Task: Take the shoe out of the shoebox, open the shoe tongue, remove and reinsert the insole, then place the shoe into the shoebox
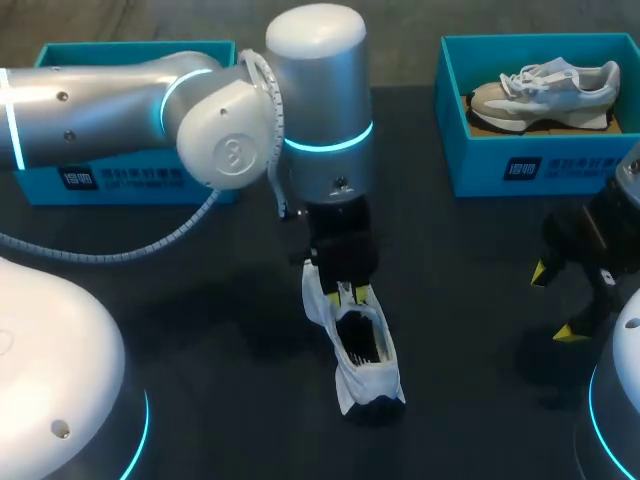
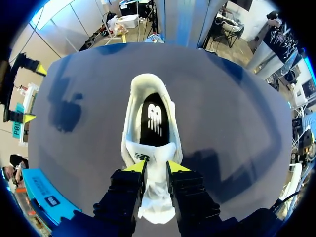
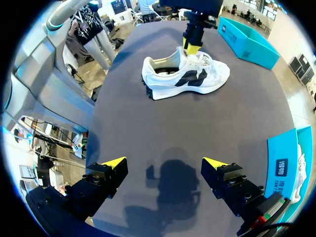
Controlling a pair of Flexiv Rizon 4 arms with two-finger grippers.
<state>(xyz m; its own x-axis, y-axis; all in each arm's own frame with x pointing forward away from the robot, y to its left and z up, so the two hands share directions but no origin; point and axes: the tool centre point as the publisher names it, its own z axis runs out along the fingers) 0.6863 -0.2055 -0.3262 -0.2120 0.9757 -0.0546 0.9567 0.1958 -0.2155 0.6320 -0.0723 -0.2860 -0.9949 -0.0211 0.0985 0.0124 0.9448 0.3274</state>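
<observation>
White shoe (image 3: 187, 76) on table (image 1: 200, 330) is pinched at the tongue (image 2: 156, 195) by the left gripper (image 2: 157, 168); right gripper (image 3: 164, 163) is held spread, well apart.

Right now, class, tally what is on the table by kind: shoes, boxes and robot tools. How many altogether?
Shoes: 2, the table shoe and the boxed shoe
Teal boxes: 2, the left box and the right box
Tools: 2, the left tool and the right tool
Total: 6

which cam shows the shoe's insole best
The left wrist view: it looks straight down into the shoe, so the black insole shows plainly. The head view shows only a dark opening; the right wrist view sees the shoe side-on, its inside barely seen.
</observation>
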